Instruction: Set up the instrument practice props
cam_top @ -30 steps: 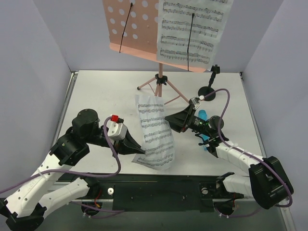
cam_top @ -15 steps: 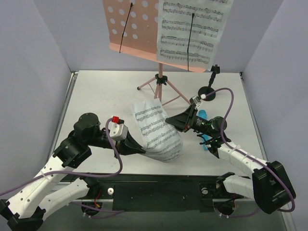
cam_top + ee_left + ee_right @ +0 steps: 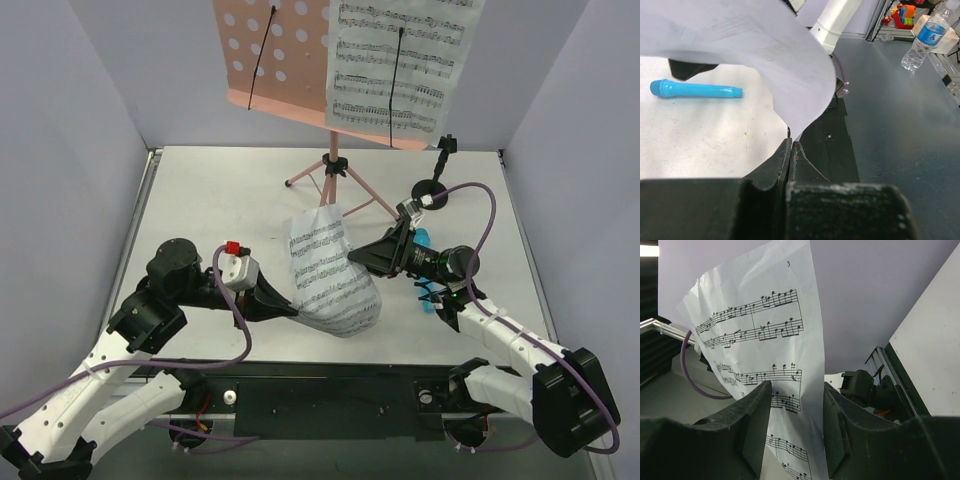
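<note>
The pink music stand [image 3: 270,50] rises at the back on thin tripod legs [image 3: 333,180], with one white sheet-music page [image 3: 400,65] clipped on its right half. A second page [image 3: 330,270] stands curled over the table's middle. My left gripper [image 3: 293,312] is shut on its lower corner [image 3: 790,145]. My right gripper [image 3: 352,260] is open, and the page's [image 3: 765,330] edge hangs loose between its fingers [image 3: 755,415]. The blue microphone [image 3: 424,238] lies on the table, partly behind the right arm and in full in the left wrist view [image 3: 695,90]. The black mic stand [image 3: 432,190] stands at the back right.
Grey walls close in the table on the left, right and back. A black rail [image 3: 330,400] runs along the near edge between the arm bases. Purple cables loop from both wrists. Off the table, a water bottle [image 3: 930,35] stands on the floor.
The loose page has gone from standing tall and nearly flat to a buckled, curled shape. My right gripper has risen slightly. My left gripper has kept its hold on the corner.
</note>
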Robot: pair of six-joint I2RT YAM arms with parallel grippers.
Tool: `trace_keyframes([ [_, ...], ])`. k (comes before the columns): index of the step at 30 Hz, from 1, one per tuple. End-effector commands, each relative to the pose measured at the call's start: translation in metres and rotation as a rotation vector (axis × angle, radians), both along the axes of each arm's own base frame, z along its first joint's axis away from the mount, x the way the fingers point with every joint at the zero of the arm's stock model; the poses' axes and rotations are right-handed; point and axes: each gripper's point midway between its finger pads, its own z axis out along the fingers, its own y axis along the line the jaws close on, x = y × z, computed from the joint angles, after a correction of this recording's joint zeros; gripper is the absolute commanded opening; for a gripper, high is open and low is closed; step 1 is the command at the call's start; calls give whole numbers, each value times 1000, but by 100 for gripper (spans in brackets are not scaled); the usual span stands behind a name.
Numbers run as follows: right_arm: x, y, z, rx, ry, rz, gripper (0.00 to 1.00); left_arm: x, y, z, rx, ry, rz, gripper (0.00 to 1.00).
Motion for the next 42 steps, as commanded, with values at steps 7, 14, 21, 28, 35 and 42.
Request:
trace_keyframes([
  [7, -46, -20, 71, 144, -424, 22, 39, 8, 5, 10, -39, -33, 32, 0],
  [14, -38, -31, 66, 130, -414, -26, 40, 10, 8, 10, -39, -36, 47, 0],
  [21, -45, -40, 71, 130, -444, -37, 42, 12, 9, 8, -38, -31, 52, 0],
  [28, -53, -41, 69, 116, -466, -15, 42, 16, 10, 10, -44, -34, 66, 0],
  [35, -65, -42, 63, 61, -512, 10, 44, 18, 14, 16, -54, -45, 82, 0],
  [42, -77, -44, 57, -50, -594, -5, 48, 20, 17, 18, -57, -50, 94, 0],
])
